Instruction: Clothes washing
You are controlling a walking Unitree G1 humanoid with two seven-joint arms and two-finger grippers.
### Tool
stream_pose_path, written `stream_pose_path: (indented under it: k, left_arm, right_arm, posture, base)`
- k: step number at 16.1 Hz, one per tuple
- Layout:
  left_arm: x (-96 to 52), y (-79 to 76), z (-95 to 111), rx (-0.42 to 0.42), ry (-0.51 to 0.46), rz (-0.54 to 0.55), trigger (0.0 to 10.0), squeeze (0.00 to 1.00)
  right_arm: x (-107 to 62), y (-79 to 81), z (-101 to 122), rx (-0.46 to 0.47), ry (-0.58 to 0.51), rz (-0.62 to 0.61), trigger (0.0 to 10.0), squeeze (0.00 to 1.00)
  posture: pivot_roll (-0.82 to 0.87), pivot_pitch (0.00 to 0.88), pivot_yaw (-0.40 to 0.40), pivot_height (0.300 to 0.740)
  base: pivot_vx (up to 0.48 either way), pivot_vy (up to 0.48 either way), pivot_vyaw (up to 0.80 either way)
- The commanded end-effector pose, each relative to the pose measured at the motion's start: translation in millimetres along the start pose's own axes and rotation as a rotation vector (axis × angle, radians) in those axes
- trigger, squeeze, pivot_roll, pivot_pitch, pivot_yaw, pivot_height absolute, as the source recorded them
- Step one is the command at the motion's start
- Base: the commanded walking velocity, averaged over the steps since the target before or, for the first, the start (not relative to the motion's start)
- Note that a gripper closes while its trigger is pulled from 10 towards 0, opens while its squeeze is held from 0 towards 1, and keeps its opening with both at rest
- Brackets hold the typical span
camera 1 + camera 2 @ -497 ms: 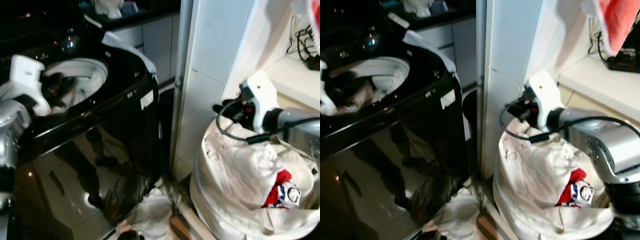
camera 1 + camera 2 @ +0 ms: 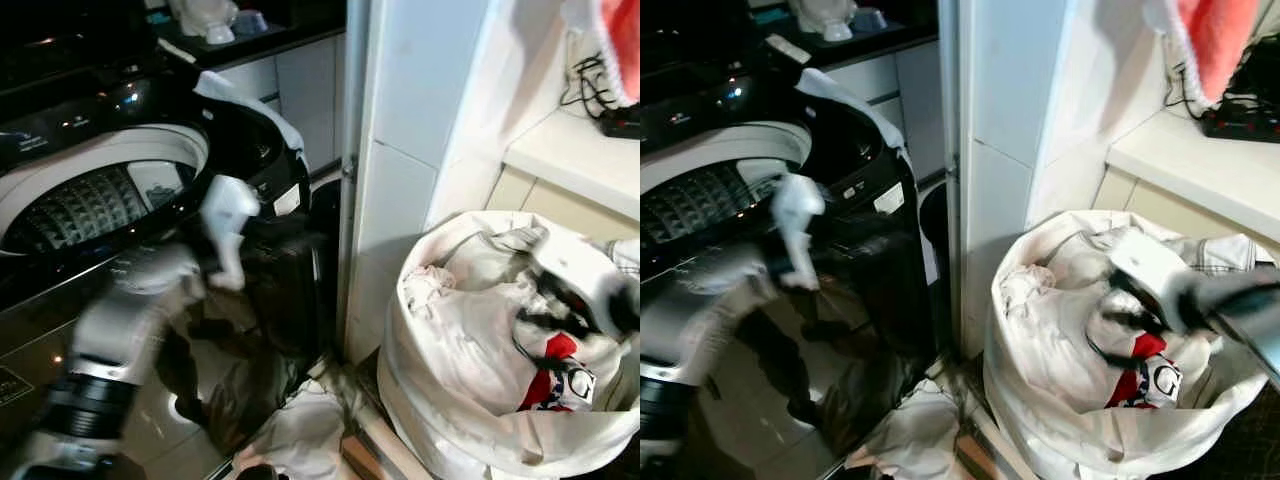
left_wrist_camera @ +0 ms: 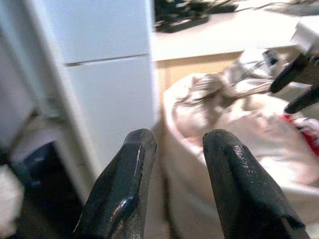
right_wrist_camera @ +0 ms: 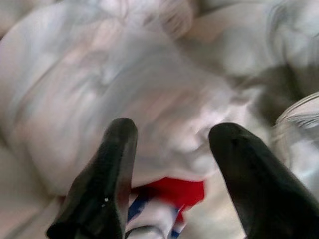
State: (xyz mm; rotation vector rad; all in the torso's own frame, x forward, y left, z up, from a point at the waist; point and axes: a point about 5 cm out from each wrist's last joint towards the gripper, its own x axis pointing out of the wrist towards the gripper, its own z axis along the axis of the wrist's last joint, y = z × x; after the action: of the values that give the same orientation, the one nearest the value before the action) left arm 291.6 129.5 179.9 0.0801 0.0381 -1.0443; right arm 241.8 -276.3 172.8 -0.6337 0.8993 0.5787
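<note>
The black top-loading washing machine (image 2: 250, 260) stands at the left, lid up, its perforated drum (image 2: 90, 200) showing. A white laundry basket (image 2: 440, 400) full of pale clothes sits at the right, with a red, white and blue garment (image 2: 553, 378) on top. My left arm (image 2: 228, 215), blurred, hangs in front of the washer; the left gripper (image 3: 180, 139) is open and holds nothing, pointing toward the basket. My right arm (image 2: 585, 280) is low over the basket. The right gripper (image 4: 174, 130) is open just above the white clothes (image 4: 149, 99) and the red garment (image 4: 172, 191).
A white tiled pillar (image 2: 420, 130) stands between washer and basket. A white cloth (image 2: 300, 425) lies on the floor at the washer's foot, and another (image 2: 250, 100) drapes over its back corner. A counter (image 2: 580, 150) with cables and a hanging red towel (image 2: 625, 35) is behind the basket.
My left arm has swung from over the drum down and right, in front of the washer. My right arm has dropped from above the basket's rim down onto the clothes.
</note>
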Motion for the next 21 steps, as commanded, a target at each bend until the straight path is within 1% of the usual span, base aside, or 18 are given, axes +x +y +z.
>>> stream_pose_path:
  k: [1, 2, 3, 4, 5, 6, 7, 8, 9, 10, 11, 12, 13, 14, 15, 18, 21]
  left_arm:
    - [4.6, -5.4, 6.8, 0.005, -0.005, -0.043, 10.0, 0.00]
    - [8.3, -12.5, 6.6, -0.012, -0.005, -0.091, 10.0, 0.00]
    - [10.8, -18.9, 4.7, -0.022, 0.008, -0.135, 10.0, 0.00]
    - [12.0, -23.8, 2.3, -0.032, 0.024, -0.174, 10.0, 0.00]
    - [13.0, -28.8, -0.6, -0.041, 0.049, -0.214, 10.0, 0.00]
    - [13.3, -30.1, -1.3, -0.041, 0.055, -0.223, 10.0, 0.00]
    - [14.8, -33.8, -2.9, -0.047, 0.065, -0.240, 10.0, 0.00]
    - [15.7, -35.8, -3.7, -0.052, 0.069, -0.247, 10.0, 0.00]
    - [16.0, -36.6, -4.1, -0.053, 0.071, -0.250, 10.0, 0.00]
    - [17.2, -39.3, -4.8, -0.056, 0.074, -0.258, 10.0, 0.00]
    - [17.4, -39.6, -4.8, -0.057, 0.073, -0.258, 10.0, 0.00]
    - [18.0, -40.3, -4.9, -0.059, 0.070, -0.259, 10.0, 0.00]
    - [18.0, -40.4, -5.0, -0.060, 0.071, -0.257, 10.0, 0.00]
    - [18.0, -40.2, -5.0, -0.061, 0.072, -0.255, 10.0, 0.00]
    - [17.4, -39.7, -5.2, -0.060, 0.073, -0.251, 10.0, 0.00]
    - [16.0, -39.1, -4.8, -0.062, 0.074, -0.244, 10.0, 0.00]
    - [13.0, -40.3, -5.4, -0.071, 0.079, -0.251, 10.0, 0.00]
  right_arm:
    - [-5.1, 3.1, -1.8, -0.020, 0.010, 0.048, 10.0, 1.00]
    - [-7.3, 5.7, -8.7, -0.018, 0.037, 0.080, 10.0, 1.00]
    - [-4.8, 5.7, -14.5, -0.020, 0.059, 0.072, 10.0, 1.00]
    - [1.3, 5.3, -18.4, -0.025, 0.066, 0.053, 10.0, 1.00]
    - [11.7, 3.4, -20.6, -0.027, 0.055, 0.014, 10.0, 0.00]
    - [14.5, 2.7, -20.9, -0.019, 0.051, 0.003, 10.0, 0.00]
    - [26.2, 2.1, -23.1, -0.019, 0.046, -0.028, 10.0, 0.00]
    - [33.4, 2.7, -23.9, -0.018, 0.039, -0.040, 10.0, 0.00]
    - [36.4, 3.1, -24.0, -0.021, 0.035, -0.045, 10.0, 0.00]
    - [49.2, 3.8, -25.0, -0.029, 0.014, -0.069, 10.0, 0.00]
    - [52.9, 3.1, -24.7, -0.032, 0.004, -0.083, 10.0, 0.00]
    - [65.8, 3.3, -21.4, -0.031, -0.043, -0.100, 9.8, 0.00]
    - [71.9, 5.3, -19.9, -0.019, -0.063, -0.087, 2.0, 0.00]
    - [73.6, 6.1, -19.5, -0.019, -0.067, -0.080, 0.8, 0.00]
    - [76.1, 7.8, -19.0, -0.027, -0.068, -0.064, 0.0, 0.00]
    - [78.5, 6.8, -17.7, -0.017, -0.089, -0.048, 0.0, 0.00]
    - [74.2, 1.8, -13.8, -0.017, -0.123, -0.023, 0.0, 0.00]
  posture:
    - [-0.02, 0.000, 0.076, 0.740]
    - [-0.02, 0.000, 0.078, 0.740]
    - [-0.02, 0.000, 0.078, 0.740]
    - [-0.02, 0.000, 0.078, 0.740]
    - [-0.03, 0.000, 0.088, 0.740]
    - [-0.03, 0.000, 0.088, 0.740]
    - [-0.03, 0.000, 0.088, 0.740]
    - [-0.03, 0.000, 0.087, 0.740]
    - [-0.03, 0.000, 0.087, 0.740]
    - [-0.03, 0.000, 0.083, 0.740]
    - [-0.03, 0.000, 0.083, 0.740]
    - [-0.02, 0.000, 0.080, 0.740]
    - [-0.02, 0.000, 0.077, 0.740]
    - [-0.01, 0.000, 0.074, 0.740]
    - [-0.01, 0.000, 0.070, 0.740]
    - [0.00, 0.000, 0.063, 0.740]
    - [0.01, 0.000, 0.057, 0.740]
  base:
    - [0.000, 0.000, 0.00]
    - [0.000, 0.000, 0.00]
    - [0.000, 0.000, 0.00]
    - [0.000, 0.000, 0.00]
    - [0.000, 0.000, 0.00]
    - [0.000, 0.000, 0.00]
    - [0.000, 0.000, 0.00]
    - [0.000, 0.000, 0.00]
    - [0.000, 0.000, 0.00]
    - [0.000, 0.000, 0.00]
    - [0.000, 0.000, 0.00]
    - [0.000, 0.000, 0.00]
    - [0.000, 0.000, 0.00]
    - [0.000, 0.000, 0.00]
    - [0.000, 0.000, 0.00]
    - [0.000, 0.000, 0.00]
    - [0.000, 0.000, 0.00]
